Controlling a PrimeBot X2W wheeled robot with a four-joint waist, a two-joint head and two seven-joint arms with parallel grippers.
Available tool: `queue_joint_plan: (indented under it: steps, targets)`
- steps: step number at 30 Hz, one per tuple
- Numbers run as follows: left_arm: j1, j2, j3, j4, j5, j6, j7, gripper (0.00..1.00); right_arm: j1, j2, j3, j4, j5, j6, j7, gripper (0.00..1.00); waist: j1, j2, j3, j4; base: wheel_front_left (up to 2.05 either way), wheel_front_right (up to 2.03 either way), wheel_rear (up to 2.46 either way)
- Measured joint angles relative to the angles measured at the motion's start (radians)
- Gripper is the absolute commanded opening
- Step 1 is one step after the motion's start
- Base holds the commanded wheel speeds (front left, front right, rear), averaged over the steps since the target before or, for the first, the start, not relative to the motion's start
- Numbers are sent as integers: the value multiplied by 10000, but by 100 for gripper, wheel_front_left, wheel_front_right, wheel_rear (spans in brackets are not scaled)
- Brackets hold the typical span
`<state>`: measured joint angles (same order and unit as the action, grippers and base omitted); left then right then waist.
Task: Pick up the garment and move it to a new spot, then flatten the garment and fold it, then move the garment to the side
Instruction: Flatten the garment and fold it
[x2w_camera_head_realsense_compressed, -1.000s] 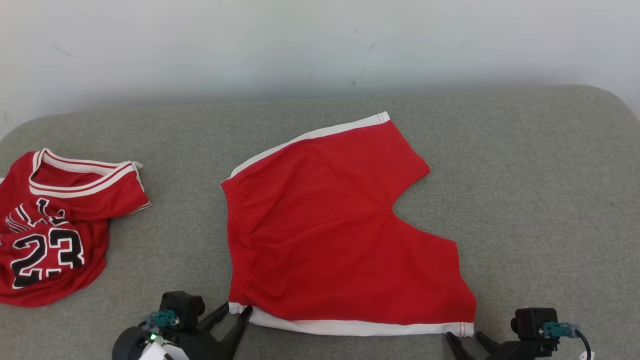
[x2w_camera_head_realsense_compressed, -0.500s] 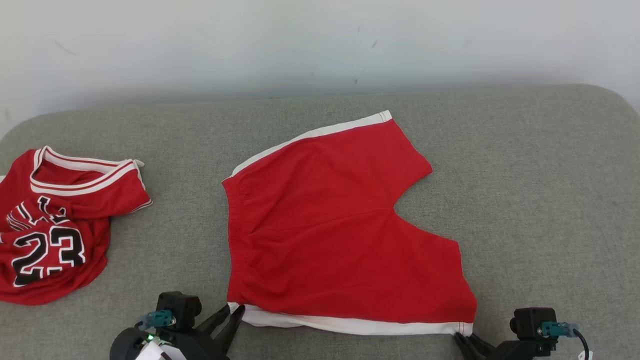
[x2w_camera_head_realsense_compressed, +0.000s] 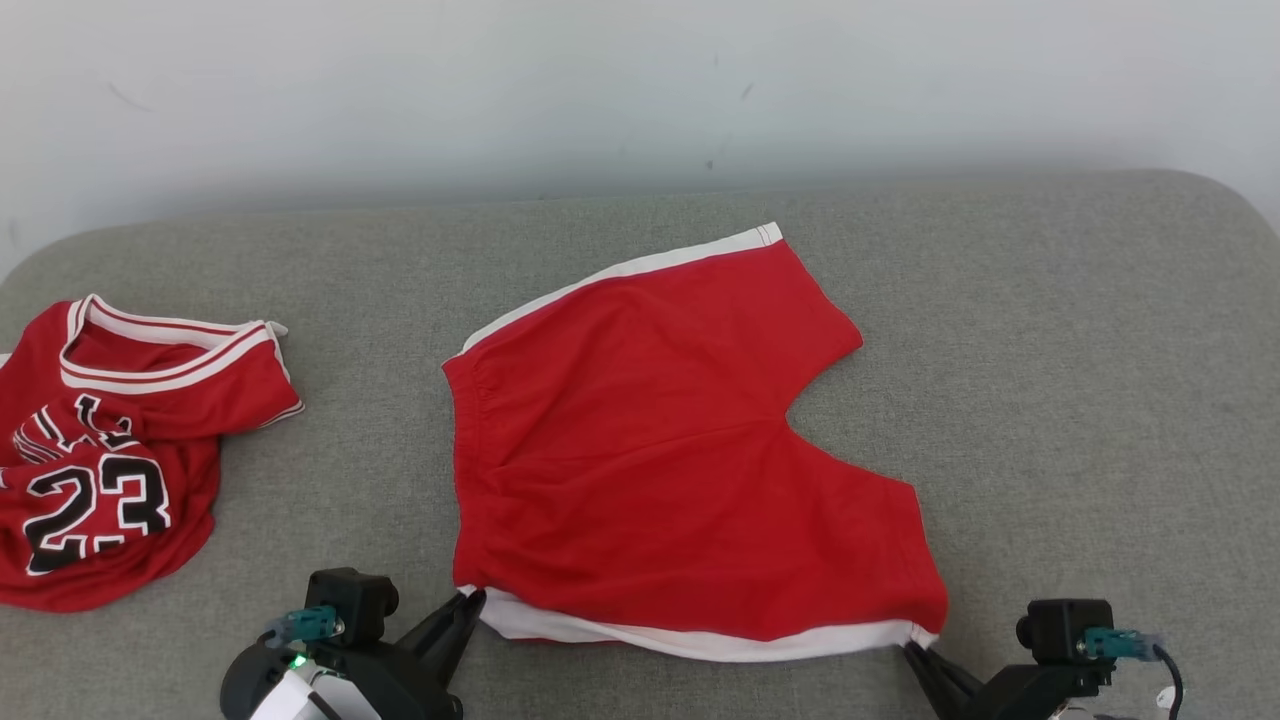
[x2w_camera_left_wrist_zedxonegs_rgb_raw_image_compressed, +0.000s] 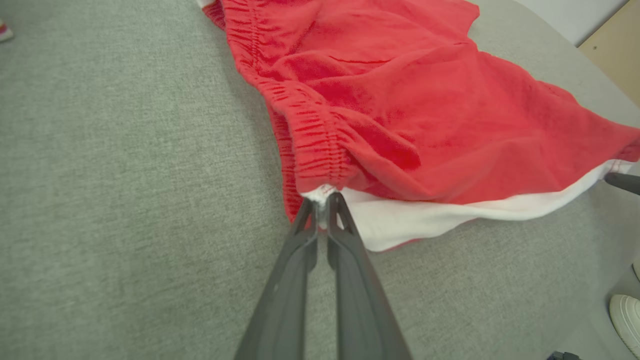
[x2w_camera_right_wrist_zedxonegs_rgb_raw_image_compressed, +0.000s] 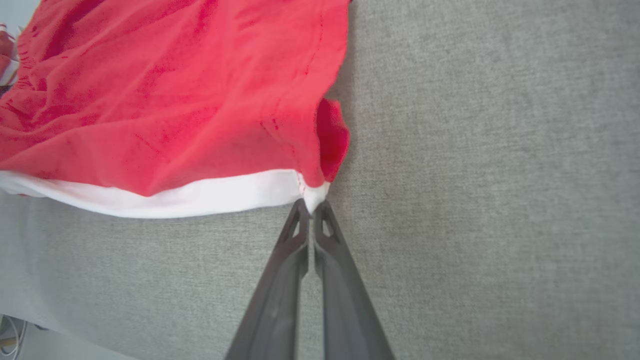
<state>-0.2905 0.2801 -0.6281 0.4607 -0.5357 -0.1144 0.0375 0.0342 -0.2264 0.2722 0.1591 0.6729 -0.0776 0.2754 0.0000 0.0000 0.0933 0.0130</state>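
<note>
Two corners pinched: left gripper (x2w_camera_left_wrist_zedxonegs_rgb_raw_image_compressed: 322, 201) nips waistband end of shorts (x2w_camera_head_realsense_compressed: 650, 470), right gripper (x2w_camera_right_wrist_zedxonegs_rgb_raw_image_compressed: 311, 206) nips white-hem corner. Shorts flat mid-bench (x2w_camera_head_realsense_compressed: 1050, 350), by front edge. Likely fold step. You need even lift toward back edge.

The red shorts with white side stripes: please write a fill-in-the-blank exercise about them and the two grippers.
The left gripper is shut on the corner of the red white-striped shorts at the elastic ____ end.
The right gripper is ____ on the corner at the leg hem.
The crumpled red jersey bears the number ____.
Missing words: waistband; shut; 23.
</note>
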Motion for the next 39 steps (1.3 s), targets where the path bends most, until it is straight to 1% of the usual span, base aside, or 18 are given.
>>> queue_joint_plan:
  steps: [2, 3, 6, 10, 13, 14, 18, 20, 23, 29, 30, 31, 34, 35, 39]
  targets:
    - [6, 6, 40, -165, -15, 4, -42, 0, 39, 23, -75, -397, 261, 205, -31, 0, 0, 0, -24, 8, 0, 0, 0]
    - [7, 27, 81, -336, -21, 29, -46, 0, 148, 31, -155, -819, 504, 345, -44, 0, 0, 0, -51, 11, 0, 0, 0]
    - [24, 77, 123, -479, -21, 102, -75, 0, 247, -67, -226, -1135, 500, 397, -111, 0, 0, 0, -76, 10, 0, 0, 0]
    - [40, 134, 247, -782, -21, 255, -71, 0, 188, -468, -527, -1841, 485, 445, -127, 0, 0, 0, -104, -4, 0, 0, 0]
    - [40, 128, 313, -1024, -58, 349, -27, 0, 76, -546, -658, -2309, 508, 537, -117, 0, -1, 0, -97, -6, 0, 0, 0]
    - [38, 128, 324, -1114, -88, 359, 15, 0, -45, -570, -729, -2393, 550, 589, -115, 0, -1, 0, -85, -3, 0, 0, 0]
    - [-91, 113, 376, -1375, -98, 439, 171, 0, -856, -796, -920, -2602, 577, 606, 25, 0, 0, 0, 49, 17, 0, 0, 0]
    - [-309, 77, 391, -1450, -100, 468, 280, 0, -1406, -838, -940, -2575, 577, 650, 153, 0, 0, 0, 147, 31, 0, 0, 0]
    - [-837, 4, 451, -1528, -94, 671, 431, 0, -2322, -836, -884, -2437, 604, 708, 343, 0, 0, 0, 332, 56, 0, 0, 0]
    - [-1820, -583, 612, -1565, -90, 1076, 826, 0, -3897, -1005, -836, -1718, 552, 788, 773, 0, 0, 1, 827, 151, 0, 0, 0]
    - [-2003, -686, 650, -1563, -92, 1154, 863, 0, -4138, -1034, -825, -1570, 541, 792, 830, 0, 0, 1, 923, 177, 0, 0, 0]
    - [-2528, -922, 798, -1465, -96, 1360, 1024, 0, -5025, -1026, -744, -1116, 481, 865, 963, 0, 1, 1, 1245, 262, 0, 0, 0]
    - [-2986, -1057, 1091, -1241, -111, 1649, 1126, 0, -5999, -899, -589, -656, 449, 888, 1081, 0, 1, 1, 1596, 339, 0, 0, 0]
    - [-3150, -1124, 1152, -1149, -113, 1732, 1133, 0, -6259, -880, -556, -506, 430, 943, 1126, 0, 1, 1, 1716, 363, 0, 0, 0]
    - [-3870, -1501, 1325, -731, -113, 1941, 1248, 0, -7145, -892, -460, 307, 199, 965, 1218, 0, 2, 1, 2192, 478, 0, 0, 0]
